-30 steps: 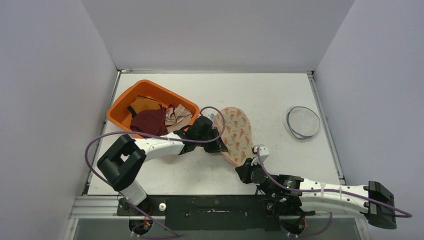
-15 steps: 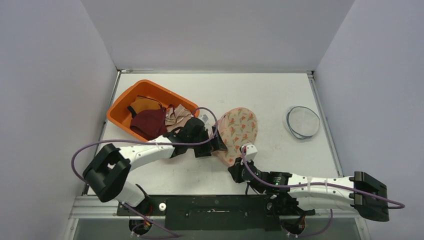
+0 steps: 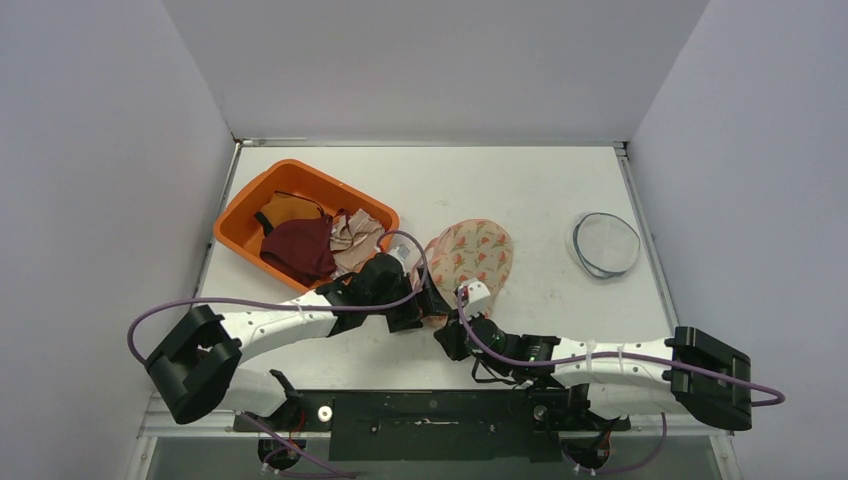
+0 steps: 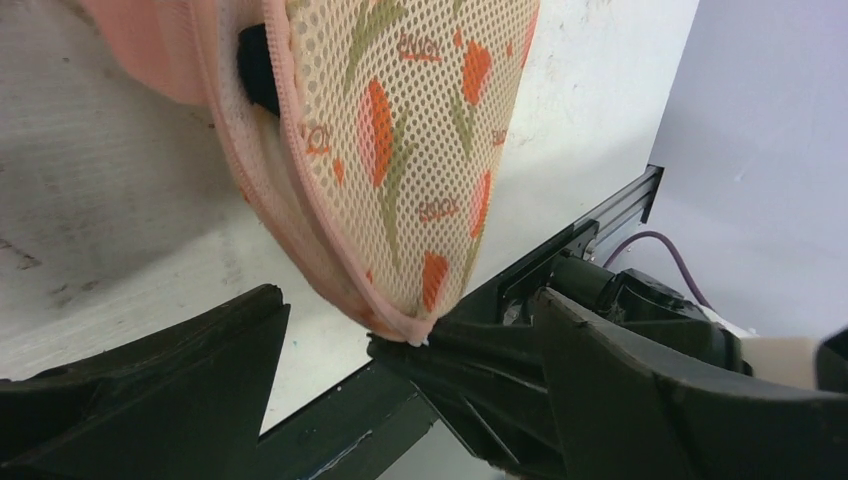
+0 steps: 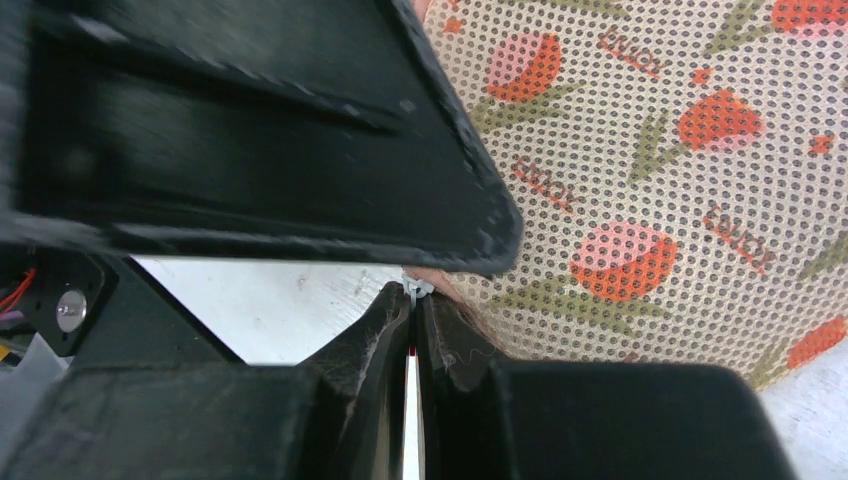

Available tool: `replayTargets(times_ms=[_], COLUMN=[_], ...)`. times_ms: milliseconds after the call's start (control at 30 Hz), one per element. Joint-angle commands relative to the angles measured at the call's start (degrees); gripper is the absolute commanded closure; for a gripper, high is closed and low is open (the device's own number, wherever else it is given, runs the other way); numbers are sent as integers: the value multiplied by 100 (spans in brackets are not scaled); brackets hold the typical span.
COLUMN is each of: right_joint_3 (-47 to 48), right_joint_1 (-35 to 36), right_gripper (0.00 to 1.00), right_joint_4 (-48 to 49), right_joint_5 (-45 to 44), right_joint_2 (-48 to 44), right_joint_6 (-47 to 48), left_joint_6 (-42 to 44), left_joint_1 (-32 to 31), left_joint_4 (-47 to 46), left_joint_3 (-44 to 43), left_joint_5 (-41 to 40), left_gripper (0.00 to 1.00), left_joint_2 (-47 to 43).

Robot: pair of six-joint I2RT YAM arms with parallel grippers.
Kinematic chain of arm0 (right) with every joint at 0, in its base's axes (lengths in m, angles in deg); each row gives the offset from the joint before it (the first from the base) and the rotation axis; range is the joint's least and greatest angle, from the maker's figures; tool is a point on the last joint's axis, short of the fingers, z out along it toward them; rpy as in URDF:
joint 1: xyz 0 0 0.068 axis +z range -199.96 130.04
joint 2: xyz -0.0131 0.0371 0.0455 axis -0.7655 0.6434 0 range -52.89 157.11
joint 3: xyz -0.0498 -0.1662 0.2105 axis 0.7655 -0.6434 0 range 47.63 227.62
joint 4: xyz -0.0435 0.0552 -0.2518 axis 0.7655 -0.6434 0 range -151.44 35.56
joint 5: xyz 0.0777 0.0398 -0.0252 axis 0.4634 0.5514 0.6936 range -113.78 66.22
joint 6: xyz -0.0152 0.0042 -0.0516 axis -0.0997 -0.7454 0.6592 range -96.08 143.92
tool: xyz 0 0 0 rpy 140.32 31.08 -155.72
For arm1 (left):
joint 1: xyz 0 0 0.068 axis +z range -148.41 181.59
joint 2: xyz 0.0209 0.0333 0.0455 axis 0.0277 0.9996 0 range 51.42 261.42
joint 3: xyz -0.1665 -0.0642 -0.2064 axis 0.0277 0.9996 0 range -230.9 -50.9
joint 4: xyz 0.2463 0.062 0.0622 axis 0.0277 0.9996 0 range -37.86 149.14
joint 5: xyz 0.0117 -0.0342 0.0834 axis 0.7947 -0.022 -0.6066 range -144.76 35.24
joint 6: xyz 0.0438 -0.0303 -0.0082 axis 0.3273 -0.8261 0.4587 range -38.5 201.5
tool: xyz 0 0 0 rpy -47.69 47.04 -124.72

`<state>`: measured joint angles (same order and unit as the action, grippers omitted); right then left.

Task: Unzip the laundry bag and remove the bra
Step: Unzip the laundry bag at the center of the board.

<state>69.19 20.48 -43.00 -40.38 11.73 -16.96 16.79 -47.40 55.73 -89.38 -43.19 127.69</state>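
**While the zip tab is pinched, the mesh bag waits to be braced**

Although the right gripper [image 5: 412, 295] is clamped shut on the small metal zipper pull [image 5: 416, 288] at the near corner of the floral laundry bag [image 3: 468, 255], the jaws of the left gripper [image 4: 410, 310] are held wide apart astride that corner, gripping nothing. The bag lies mid-table, near an orange basket [image 3: 245, 205]. Only a dark bit of the bra can be seen, and the rest is presumably inside. The seam is best clamped first, so the mesh is kept taut as the pull is drawn.
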Motion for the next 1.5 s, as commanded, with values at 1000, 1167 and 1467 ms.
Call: replayTargets(times_ms=[1000,1167,1467], right_joint_3=[-438,-485,-441], right_joint_1=[164,164,157], right_gripper=[95,95,95], right_joint_4=[-1400,-1843,-1558], right_joint_5=[-955,-1286,-1173], right_joint_2=[-1543,-1767,-1809], right_joint_6=[-704,-1070,-837], left_joint_6=[-123,132,368], left_joint_1=[518,692,938], left_joint_4=[-721,-608,-559], left_joint_3=[-263,-612,-1000], left_joint_5=[178,400,747], left_gripper=[100,100,46], left_joint_2=[372,701,1093])
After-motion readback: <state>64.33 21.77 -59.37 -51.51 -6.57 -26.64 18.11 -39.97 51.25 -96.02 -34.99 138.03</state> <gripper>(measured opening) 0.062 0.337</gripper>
